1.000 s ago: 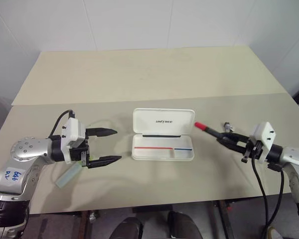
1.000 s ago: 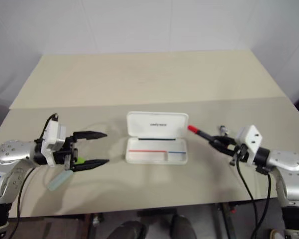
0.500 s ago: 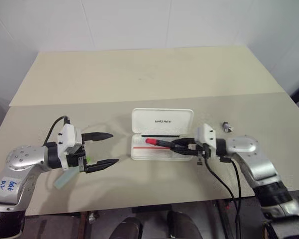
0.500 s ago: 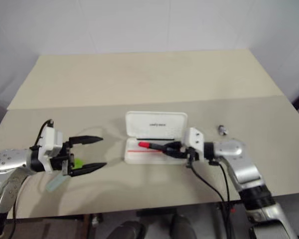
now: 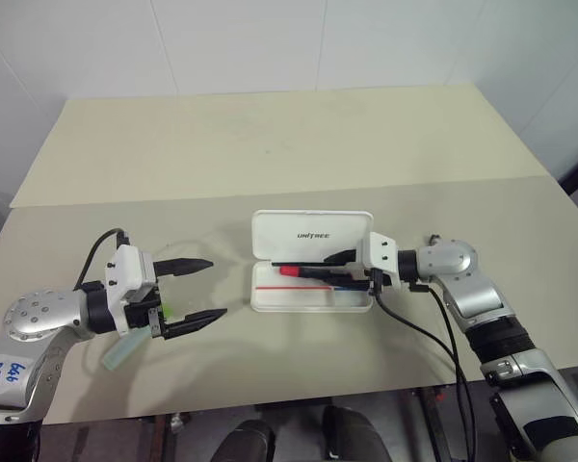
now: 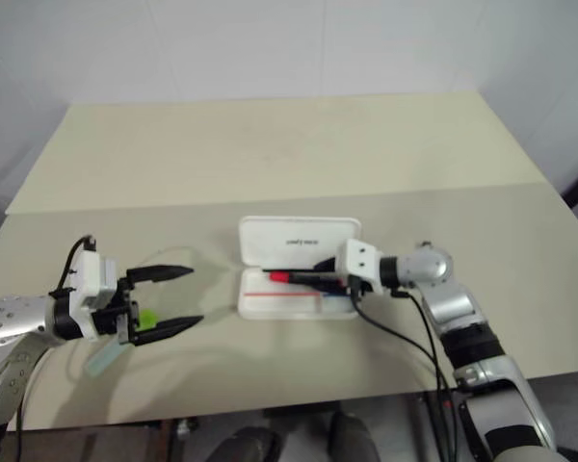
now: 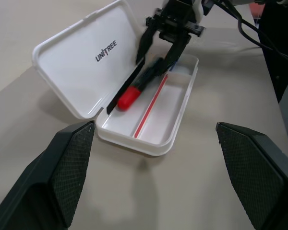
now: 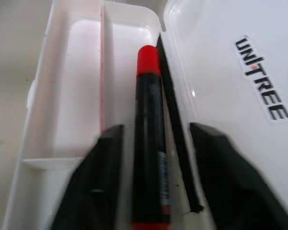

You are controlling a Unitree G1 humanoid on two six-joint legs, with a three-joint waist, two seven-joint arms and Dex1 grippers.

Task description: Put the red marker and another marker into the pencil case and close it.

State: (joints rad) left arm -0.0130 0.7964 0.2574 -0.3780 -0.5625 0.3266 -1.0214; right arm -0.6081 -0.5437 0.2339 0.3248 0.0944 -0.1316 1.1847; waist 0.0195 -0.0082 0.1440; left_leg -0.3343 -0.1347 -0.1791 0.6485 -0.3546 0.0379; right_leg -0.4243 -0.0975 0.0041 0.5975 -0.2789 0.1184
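The white pencil case (image 5: 311, 296) lies open at mid table, its lid (image 5: 311, 234) with the "UNITREE" lettering tipped back. Inside the tray, along the hinge, lies the red marker (image 5: 303, 272), red cap toward the left. My right gripper (image 8: 156, 129) reaches in from the right and is open, one finger either side of the marker's black barrel (image 8: 151, 158) with gaps. My left gripper (image 5: 200, 289) hovers open and empty left of the case. The pale marker with the lime-green cap (image 5: 123, 348) lies on the table beneath the left hand.
A small metallic object (image 5: 433, 237) sits on the table just behind my right forearm. A second tabletop (image 5: 270, 135) adjoins behind a seam. The front edge of the table (image 5: 270, 390) runs close below both arms.
My right gripper swung left from beside the case to over its tray with the red marker, then opened; the marker now rests in the case. The left gripper stayed open in place.
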